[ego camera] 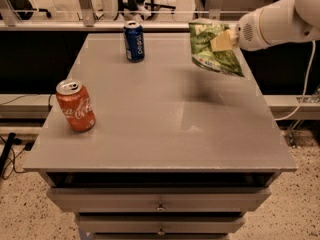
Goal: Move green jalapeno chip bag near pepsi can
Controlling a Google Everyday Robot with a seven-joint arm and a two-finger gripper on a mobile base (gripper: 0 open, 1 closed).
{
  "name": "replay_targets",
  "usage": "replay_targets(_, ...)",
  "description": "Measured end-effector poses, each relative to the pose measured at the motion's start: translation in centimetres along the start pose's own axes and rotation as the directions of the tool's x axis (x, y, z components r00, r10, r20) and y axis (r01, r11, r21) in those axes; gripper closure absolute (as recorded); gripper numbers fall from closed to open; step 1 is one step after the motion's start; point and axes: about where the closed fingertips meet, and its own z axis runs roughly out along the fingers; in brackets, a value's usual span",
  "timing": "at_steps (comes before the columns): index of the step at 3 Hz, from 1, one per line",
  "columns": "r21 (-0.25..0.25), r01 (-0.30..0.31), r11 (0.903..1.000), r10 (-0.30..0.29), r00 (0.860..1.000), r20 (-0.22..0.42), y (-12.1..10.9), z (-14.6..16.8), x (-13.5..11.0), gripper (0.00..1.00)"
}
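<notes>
The green jalapeno chip bag (212, 48) hangs in the air above the table's far right part, held by my gripper (223, 40), which is shut on its upper part. The white arm comes in from the right. The bag's shadow lies on the table below it. The pepsi can (134, 41) stands upright at the far middle-left of the grey table (165, 124), well to the left of the bag.
A red Coca-Cola can (75, 105) stands upright near the table's left edge. Drawers with small knobs (160, 207) sit under the tabletop. A rail and chair legs run behind the table. A cable hangs at the right.
</notes>
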Motion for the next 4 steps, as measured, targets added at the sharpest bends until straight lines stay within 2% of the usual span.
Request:
replay_targets(1,0.009,-0.006,0.9999,0.006,1.000,0.019,0.0,-0.2,-0.6,1.00)
replay_targets(2,-0.028,-0.038,0.9989,0.038,0.999,0.024,2.6,2.3,-1.0,1.00)
replay_targets(3,-0.041,-0.047,0.9980,0.048,0.999,0.014,4.7,5.7,-2.4,1.00)
replay_targets(4,-0.014,-0.091,0.9958,0.090,0.996,-0.025,5.4,10.1,-3.5,1.00)
